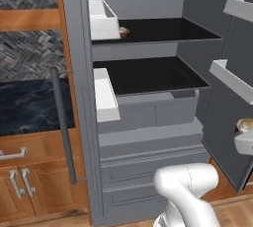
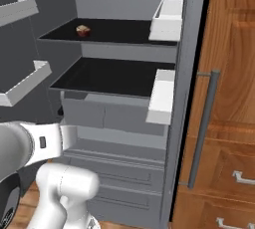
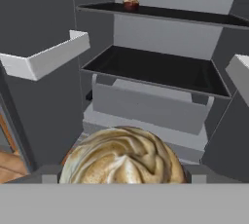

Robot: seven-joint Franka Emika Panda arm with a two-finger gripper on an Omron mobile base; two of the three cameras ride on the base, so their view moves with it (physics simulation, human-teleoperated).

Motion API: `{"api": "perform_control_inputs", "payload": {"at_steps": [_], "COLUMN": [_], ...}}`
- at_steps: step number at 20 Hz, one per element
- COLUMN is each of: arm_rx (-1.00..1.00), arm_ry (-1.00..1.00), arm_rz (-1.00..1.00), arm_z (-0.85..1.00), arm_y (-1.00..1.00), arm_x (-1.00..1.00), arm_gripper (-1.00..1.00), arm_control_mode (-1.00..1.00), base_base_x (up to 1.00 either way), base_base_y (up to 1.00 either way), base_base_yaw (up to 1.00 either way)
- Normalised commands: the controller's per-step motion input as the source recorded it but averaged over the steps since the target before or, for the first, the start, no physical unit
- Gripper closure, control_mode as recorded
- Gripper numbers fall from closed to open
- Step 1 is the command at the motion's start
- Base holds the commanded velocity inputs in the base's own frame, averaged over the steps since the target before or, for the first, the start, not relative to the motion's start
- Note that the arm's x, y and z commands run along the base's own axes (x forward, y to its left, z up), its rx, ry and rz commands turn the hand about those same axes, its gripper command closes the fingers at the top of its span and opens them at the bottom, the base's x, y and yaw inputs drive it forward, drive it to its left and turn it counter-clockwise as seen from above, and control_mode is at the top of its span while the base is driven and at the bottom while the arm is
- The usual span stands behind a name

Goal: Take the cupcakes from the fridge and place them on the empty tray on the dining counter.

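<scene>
One cupcake (image 3: 123,162) sits right at the gripper, its swirled cream top close under the hand camera; whether the jaws clamp it or stand apart around it cannot be told. The other cupcake (image 2: 83,31) rests on the upper black shelf (image 2: 124,33) of the open fridge (image 2: 124,123), near its left end, well apart from the white door bins (image 2: 167,21).

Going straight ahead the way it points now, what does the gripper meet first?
Almost certainly the near cupcake, sitting right in front of the gripper in the hand view; whether they already touch is unclear.
</scene>
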Motion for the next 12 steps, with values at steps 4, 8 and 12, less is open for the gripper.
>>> {"api": "perform_control_inputs", "payload": {"at_steps": [4, 8, 12], "arm_rx": [0.0, 0.0, 0.0], "arm_ry": [0.0, 0.0, 0.0], "arm_rz": [0.0, 0.0, 0.0], "arm_z": [0.0, 0.0, 0.0], "arm_y": [0.0, 0.0, 0.0], "arm_x": [0.0, 0.0, 0.0], "arm_gripper": [1.0, 1.0, 1.0], "arm_control_mode": [1.0, 1.0, 1.0], "base_base_x": [-0.55, -0.5, -0.41], "base_base_y": [0.0, 0.0, 0.0], "base_base_yaw": [0.0, 0.0, 0.02]}}
